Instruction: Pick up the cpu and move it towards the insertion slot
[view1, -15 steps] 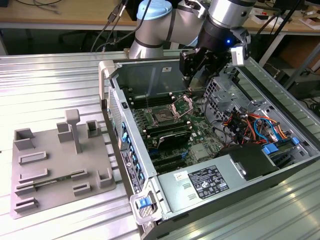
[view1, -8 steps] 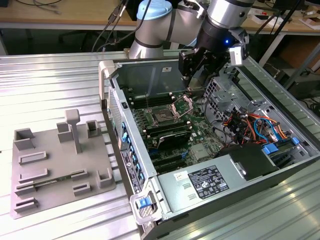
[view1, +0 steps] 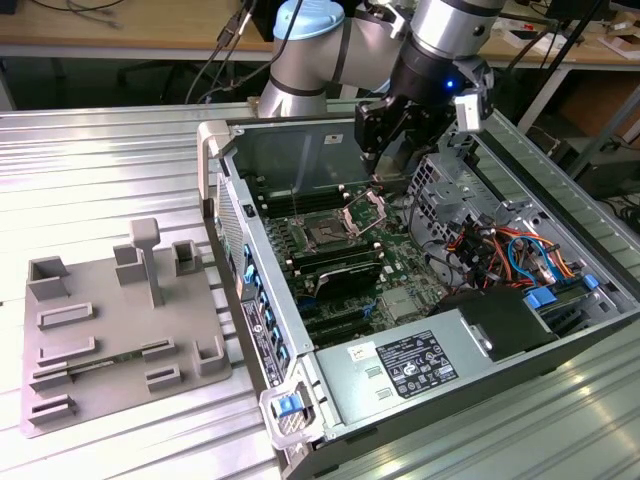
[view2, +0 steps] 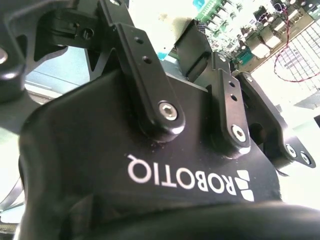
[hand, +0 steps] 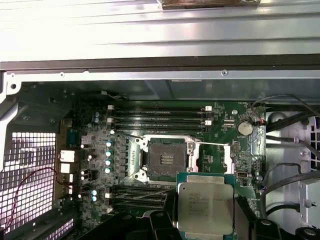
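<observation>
The cpu (hand: 206, 207) is seen in the first wrist view as a flat square chip with a pale metal lid and a green rim, held close under the camera between the dark ends of the gripper (hand: 205, 225). It is judged to be light, rigid and fragile: the metal lid is smooth and likely slippery, and the contact face underneath must not be touched or scraped. Hold is best taken on 2 opposite edges of the rim, and that is how it appears to be carried now, level and not tilted.

The gripper (view1: 385, 150) is closed to the width of the chip, pinching the cpu by its edges; in the exterior view it hangs above the motherboard (view1: 350, 262) inside the open computer case (view1: 250, 330), with the chip itself too small to make out there. In the second wrist view the gripper's black linkage bars (view2: 150, 75) are seen from behind.

The insertion slot (hand: 166, 160) lies open on the board, its dark centre exposed and its metal retention plate (hand: 215, 159) swung aside. The cpu is held above the board just beside the slot, not yet over it. A grey fixture plate (view1: 120, 330) lies on the bench (view1: 90, 170), close beside the case.
</observation>
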